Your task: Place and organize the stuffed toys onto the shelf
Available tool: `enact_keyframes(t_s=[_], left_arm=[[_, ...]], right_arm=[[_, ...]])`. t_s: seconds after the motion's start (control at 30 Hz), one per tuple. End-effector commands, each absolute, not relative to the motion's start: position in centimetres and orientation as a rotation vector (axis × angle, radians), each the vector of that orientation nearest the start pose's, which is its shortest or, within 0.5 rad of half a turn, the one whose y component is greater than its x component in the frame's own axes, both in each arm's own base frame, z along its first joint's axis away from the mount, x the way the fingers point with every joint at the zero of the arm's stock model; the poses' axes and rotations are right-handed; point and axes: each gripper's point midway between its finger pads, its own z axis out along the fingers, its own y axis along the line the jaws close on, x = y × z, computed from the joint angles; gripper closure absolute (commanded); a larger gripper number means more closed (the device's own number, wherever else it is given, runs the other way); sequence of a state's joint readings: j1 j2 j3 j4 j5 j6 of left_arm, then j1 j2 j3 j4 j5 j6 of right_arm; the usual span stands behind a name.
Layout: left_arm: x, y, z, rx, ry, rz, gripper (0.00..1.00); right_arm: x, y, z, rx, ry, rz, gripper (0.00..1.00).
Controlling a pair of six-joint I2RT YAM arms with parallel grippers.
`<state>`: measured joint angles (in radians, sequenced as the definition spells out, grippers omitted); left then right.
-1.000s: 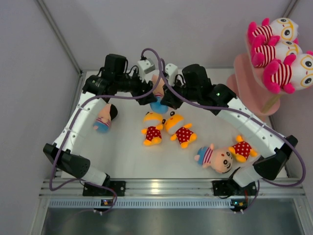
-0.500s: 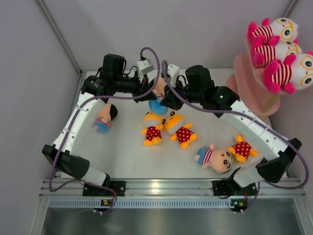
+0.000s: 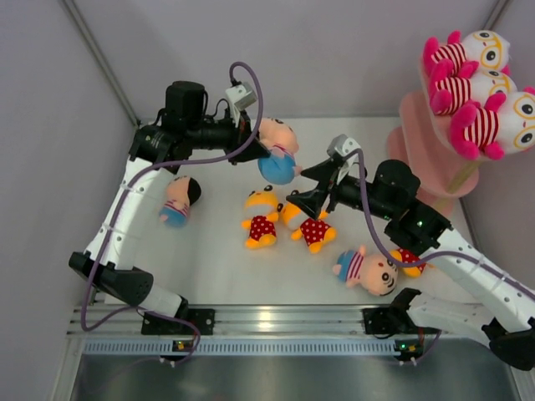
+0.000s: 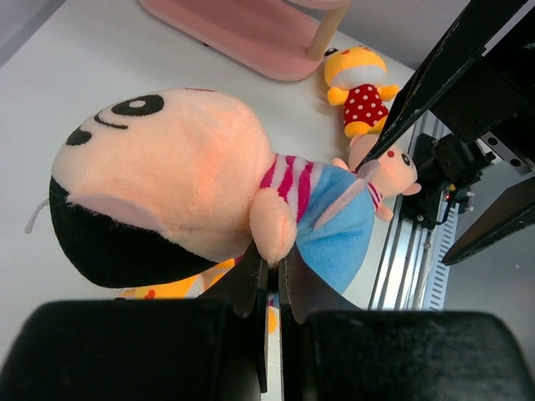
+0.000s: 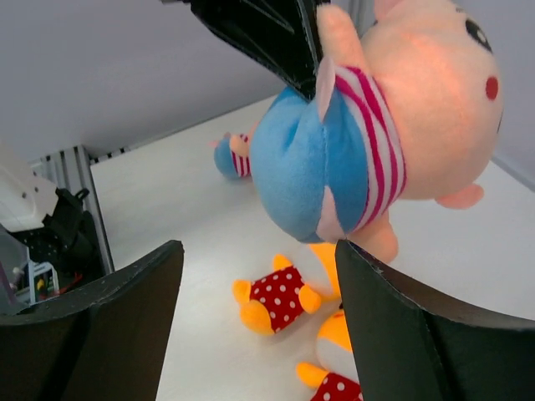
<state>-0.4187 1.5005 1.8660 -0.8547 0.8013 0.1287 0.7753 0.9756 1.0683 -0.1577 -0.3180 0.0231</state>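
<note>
Left wrist view, closest in: your left gripper (image 4: 269, 271) is pinched tight at the bottom of the frame on a thin bit of the boy doll (image 4: 167, 184), about where its arm meets the blue outfit. The big peach head hangs out to the left of that pinch. I judge the load lopsided and the hold small, so carry it slowly and spare it any sharp wrist turns.

In the right wrist view, your right gripper (image 5: 255, 259) stands wide with nothing in it. The doll hangs just past its fingertips, one foot close to the right-hand finger; whether they touch I cannot tell.

From the top camera, the held doll is in the upper middle of the frame, lifted off the table (image 3: 217, 267). The right gripper lies just to its lower right, on the line toward the shelf (image 3: 422, 134) at the upper right. Bring it in to grip the doll, then let go with the left before you carry across.

The shelf's top board is filled by three striped toys (image 3: 472, 83), so aim for the pink board below them and come in low, clear of their feet. Seat the doll on its bottom with the face outward and to one side. That leaves room for the other two boys, one at the lower centre (image 3: 368, 269) and one at the left (image 3: 177, 203). Let go only once the board takes the weight.
</note>
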Motion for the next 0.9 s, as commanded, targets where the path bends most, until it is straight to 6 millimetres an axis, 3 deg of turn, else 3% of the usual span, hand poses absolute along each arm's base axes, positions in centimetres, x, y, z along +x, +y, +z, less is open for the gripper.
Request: enact_keyframes(t_s=[0.0, 0.27, 0.37, 0.4, 0.5, 0.53, 0.6, 0.63, 0.67, 0.7, 0.77, 0.8, 0.83, 0.87], left_arm=[[27.3, -26.4, 42.5, 1.017, 1.660, -1.051, 1.00], [25.7, -26.4, 43.5, 1.042, 1.622, -1.102, 1.00], [25.2, -26.5, 43.6, 1.054, 1.613, -1.129, 1.00], [25.2, -26.5, 43.5, 1.054, 1.617, -1.138, 1.00], [25.2, -26.5, 43.6, 1.053, 1.616, -1.133, 1.00], [25.4, -26.5, 43.6, 1.048, 1.620, -1.122, 1.00], [26.2, -26.1, 43.4, 1.018, 1.637, -1.062, 1.00], [26.7, -25.9, 43.4, 1.002, 1.644, -1.032, 1.00], [27.3, -25.7, 43.0, 0.977, 1.665, -0.992, 0.92], [29.0, -24.8, 42.5, 0.912, 1.708, -0.889, 0.72], [31.0, -23.4, 41.4, 0.835, 1.764, -0.744, 0.03], [32.0, -22.5, 40.8, 0.798, 1.790, -0.667, 0.02], [33.7, -20.6, 40.0, 0.720, 1.834, -0.519, 0.02], [34.4, -19.8, 39.3, 0.694, 1.859, -0.455, 0.02]], right_arm=[[21.0, 29.2, 40.0, -0.790, 1.318, 0.942, 0.26], [23.0, 29.5, 41.3, -0.729, 1.315, 0.926, 0.23], [23.2, 30.4, 41.9, -0.732, 1.290, 0.964, 0.27], [23.3, 30.7, 42.0, -0.731, 1.291, 0.976, 0.46], [23.5, 32.1, 41.9, -0.760, 1.309, 1.030, 0.74], [23.2, 32.4, 41.9, -0.781, 1.310, 1.053, 0.88], [23.4, 32.5, 41.8, -0.781, 1.333, 1.050, 1.00], [23.9, 32.1, 41.9, -0.757, 1.342, 1.020, 1.00], [24.0, 31.5, 42.3, -0.738, 1.341, 0.995, 1.00], [24.9, 30.6, 41.9, -0.686, 1.387, 0.930, 1.00], [26.5, 28.4, 42.2, -0.623, 1.454, 0.779, 1.00], [28.4, 25.7, 39.5, -0.537, 1.617, 0.589, 1.00], [29.2, 23.7, 41.3, -0.499, 1.617, 0.464, 1.00], [30.6, 22.5, 39.7, -0.471, 1.704, 0.342, 1.00]])
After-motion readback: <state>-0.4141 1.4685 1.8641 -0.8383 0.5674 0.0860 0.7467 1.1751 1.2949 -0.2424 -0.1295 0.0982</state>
